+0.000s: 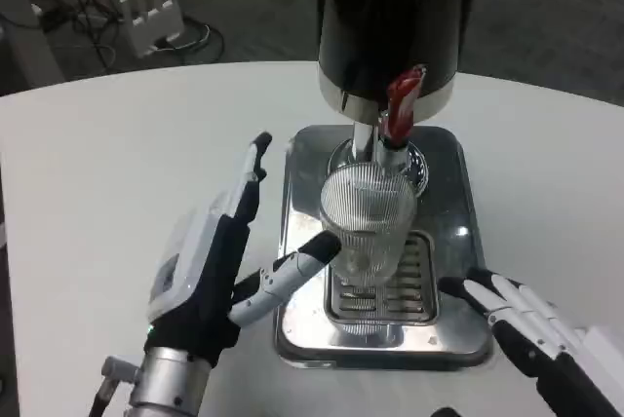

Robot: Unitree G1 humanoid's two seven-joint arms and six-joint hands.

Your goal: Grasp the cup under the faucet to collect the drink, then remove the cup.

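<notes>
A clear ribbed glass cup (368, 227) stands upright on the grate of the steel drip tray (458, 242), right below the faucet (385, 149) of the black dispenser (395, 18). The faucet carries a red lever (403, 100). My left hand (210, 266) lies just left of the tray, its fingers stretched out and apart. Its thumb reaches to the cup's lower left side and seems to touch it; the other fingers are clear of the glass. My right hand (546, 339) sits at the tray's front right corner, fingers extended toward the tray and holding nothing.
The white round table (117, 164) spreads wide to the left and behind the tray. Beyond its far edge, on the dark floor, lie a white router and cables.
</notes>
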